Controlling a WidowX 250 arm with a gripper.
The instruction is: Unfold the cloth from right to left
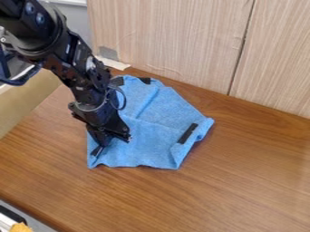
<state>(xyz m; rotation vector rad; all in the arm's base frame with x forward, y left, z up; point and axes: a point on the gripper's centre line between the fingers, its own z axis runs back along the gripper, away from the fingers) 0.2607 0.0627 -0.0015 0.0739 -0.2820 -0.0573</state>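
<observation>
Against the blue cloth (149,142), the gripper (99,150).

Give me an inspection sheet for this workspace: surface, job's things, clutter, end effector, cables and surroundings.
Surface: brown wood-grain table.
Job's things: blue cloth, partly spread, creased, with dark strips and its right edge in view curled.
Clutter: orange item beyond the table's edge, lower left; on the table, a pale strip by the back wall.
End effector: at the cloth's lower-left corner in view.
Cables: thin loop beside the arm.
Surroundings: pale panels behind.
</observation>
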